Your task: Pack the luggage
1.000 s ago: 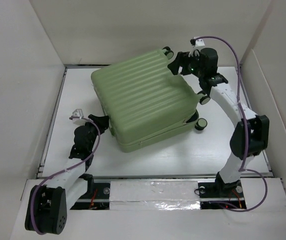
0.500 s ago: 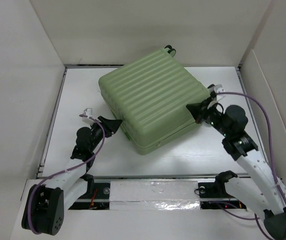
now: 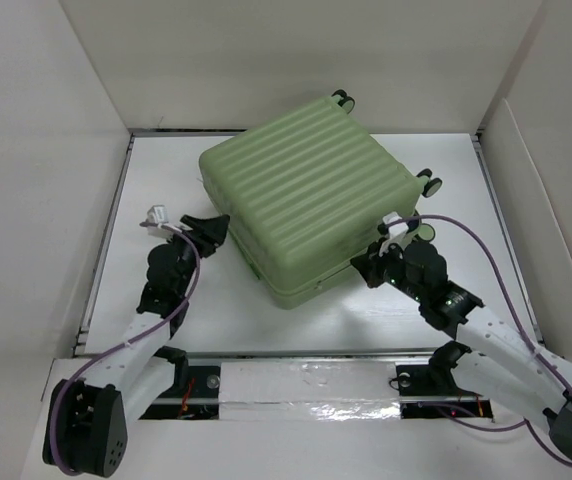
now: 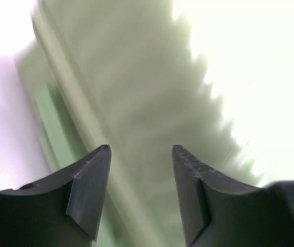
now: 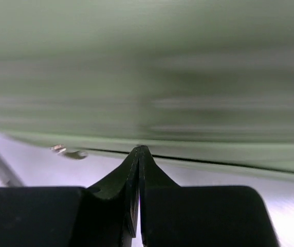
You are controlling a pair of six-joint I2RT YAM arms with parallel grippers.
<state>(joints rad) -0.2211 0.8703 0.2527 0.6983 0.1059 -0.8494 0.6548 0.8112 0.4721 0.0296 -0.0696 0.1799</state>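
The luggage (image 3: 306, 195) is a light green ribbed suitcase lying flat and closed in the middle of the table, its wheels (image 3: 429, 182) at the far right. My left gripper (image 3: 212, 226) is open beside the case's left near side, with nothing between its fingers. In the left wrist view the blurred green shell (image 4: 136, 77) fills the space ahead of the open left gripper (image 4: 141, 150). My right gripper (image 3: 362, 266) is shut and points at the case's near right edge. In the right wrist view its closed tip (image 5: 139, 150) meets the dark seam under the shell (image 5: 147, 62). Nothing is held.
White walls (image 3: 56, 150) box the table in on the left, back and right. A taped strip (image 3: 306, 385) runs along the near edge between the arm bases. A small metal piece (image 5: 67, 152) sits on the case at its seam.
The right arm swung from the case's far right corner round to its near right edge and its jaws shut. The case turned and slid right. The left gripper moved up.
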